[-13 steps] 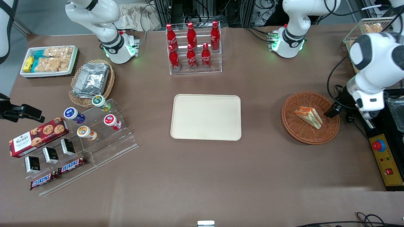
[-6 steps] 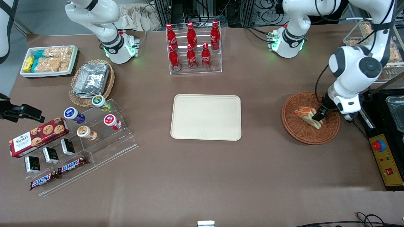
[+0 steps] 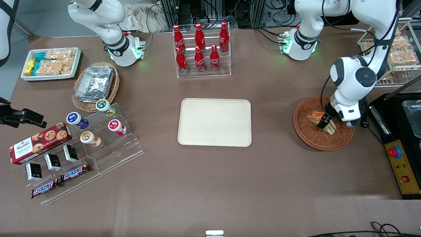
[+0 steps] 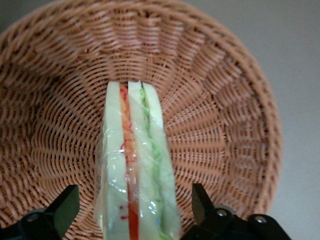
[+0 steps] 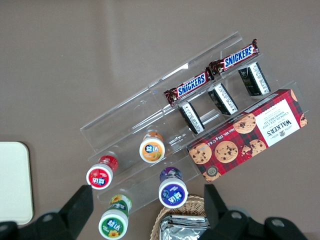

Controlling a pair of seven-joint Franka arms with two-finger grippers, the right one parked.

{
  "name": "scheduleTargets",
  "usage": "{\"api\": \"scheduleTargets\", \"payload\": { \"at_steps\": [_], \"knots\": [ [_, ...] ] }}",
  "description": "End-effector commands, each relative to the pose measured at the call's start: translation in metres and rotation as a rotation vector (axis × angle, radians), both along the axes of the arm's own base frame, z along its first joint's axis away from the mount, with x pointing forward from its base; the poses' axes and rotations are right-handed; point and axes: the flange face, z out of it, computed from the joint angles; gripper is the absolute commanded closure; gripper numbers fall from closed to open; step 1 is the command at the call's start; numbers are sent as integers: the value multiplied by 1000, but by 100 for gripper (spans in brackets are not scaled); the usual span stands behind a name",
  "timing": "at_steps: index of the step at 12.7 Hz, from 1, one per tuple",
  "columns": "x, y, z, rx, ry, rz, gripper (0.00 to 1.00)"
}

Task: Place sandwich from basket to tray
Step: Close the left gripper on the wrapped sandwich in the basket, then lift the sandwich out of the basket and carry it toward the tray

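A wrapped sandwich [image 3: 316, 117] [image 4: 134, 165], white bread with orange, red and green layers, lies in the reddish-brown wicker basket [image 3: 307, 135] [image 4: 220, 100] toward the working arm's end of the table. My gripper [image 3: 324, 122] [image 4: 135, 212] hangs low over the basket, open, with one finger on each side of the sandwich and a gap between the fingers [image 4: 200, 202] and the bread. The cream tray [image 3: 214, 122] sits bare at the table's middle.
A rack of red cola bottles [image 3: 200, 49] stands farther from the front camera than the tray. A black control box [image 3: 403, 171] and a wire rack of snacks [image 3: 399, 52] flank the basket. Toward the parked arm's end are chewing-gum bottles [image 3: 98, 121], snack bars and a foil-container basket [image 3: 95, 84].
The working arm came down over the basket. Its gripper now straddles the sandwich, which has not moved.
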Motion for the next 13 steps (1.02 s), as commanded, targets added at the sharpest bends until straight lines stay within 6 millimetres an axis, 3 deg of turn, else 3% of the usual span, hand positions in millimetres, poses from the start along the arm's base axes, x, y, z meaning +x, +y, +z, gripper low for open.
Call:
{"api": "scheduleTargets", "payload": {
  "at_steps": [1, 2, 6, 8, 10, 13],
  "knots": [
    [-7, -2, -5, 1, -10, 14, 39],
    [-7, -1, -5, 0, -8, 19, 99],
    [-2, -1, 10, -1, -33, 8, 100],
    [4, -5, 32, 5, -17, -21, 100],
    [18, -5, 75, 7, 12, -77, 100],
    [48, -3, 164, 10, 112, -164, 100]
  ]
}}
